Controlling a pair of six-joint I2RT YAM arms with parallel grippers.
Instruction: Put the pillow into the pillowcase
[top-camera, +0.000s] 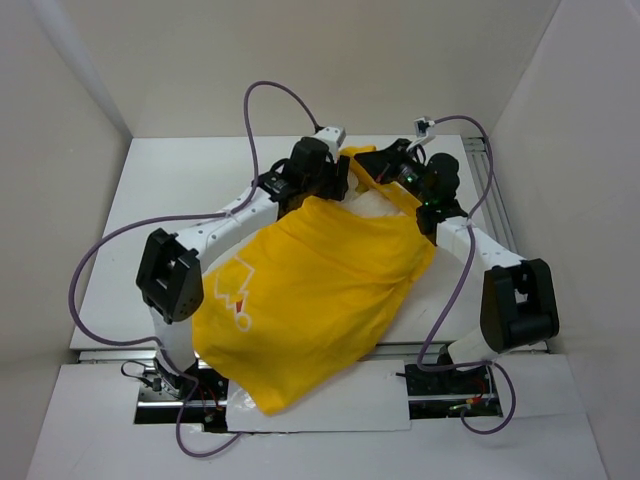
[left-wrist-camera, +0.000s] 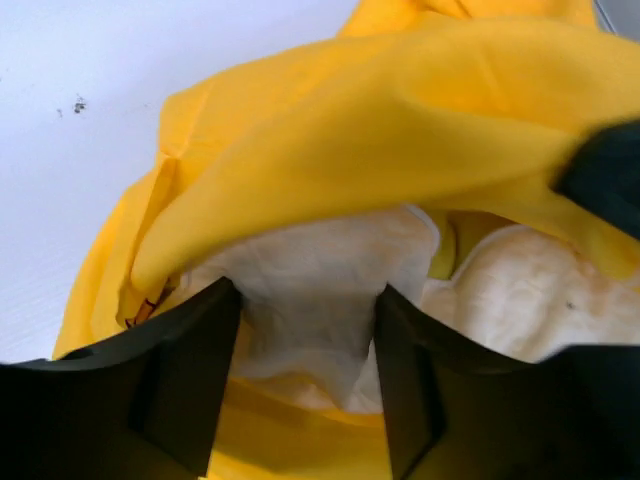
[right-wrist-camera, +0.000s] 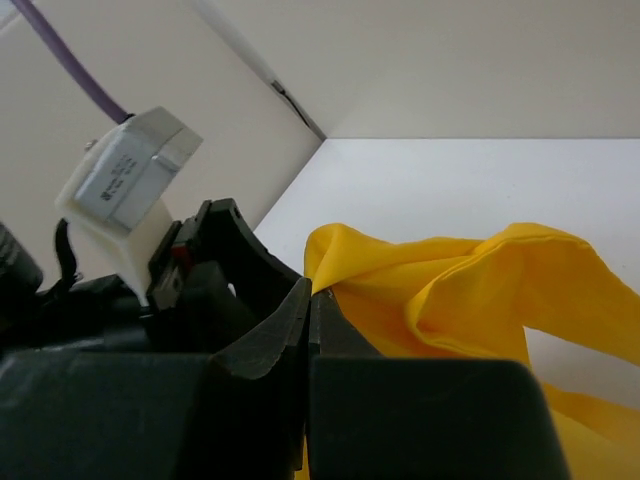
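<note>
The yellow pillowcase (top-camera: 310, 290) lies across the middle of the table, bulging with the pillow inside it. Its mouth faces the far side, where a bit of the cream-white pillow (top-camera: 377, 206) shows. In the left wrist view the pillow (left-wrist-camera: 330, 280) sits in the open mouth under a lifted fold of pillowcase (left-wrist-camera: 380, 130). My left gripper (left-wrist-camera: 305, 335) is open, its fingers (left-wrist-camera: 190, 370) on either side of a pillow corner. My right gripper (right-wrist-camera: 312, 290) is shut on the pillowcase's edge (right-wrist-camera: 440, 290) and holds it up above the table. From above, both grippers meet at the mouth, left (top-camera: 335, 182) and right (top-camera: 385, 172).
The white table (top-camera: 180, 190) is boxed in by pale walls on three sides. Purple cables (top-camera: 262, 100) loop over the far side and down both flanks. The left arm's wrist camera (right-wrist-camera: 125, 180) is close beside my right gripper.
</note>
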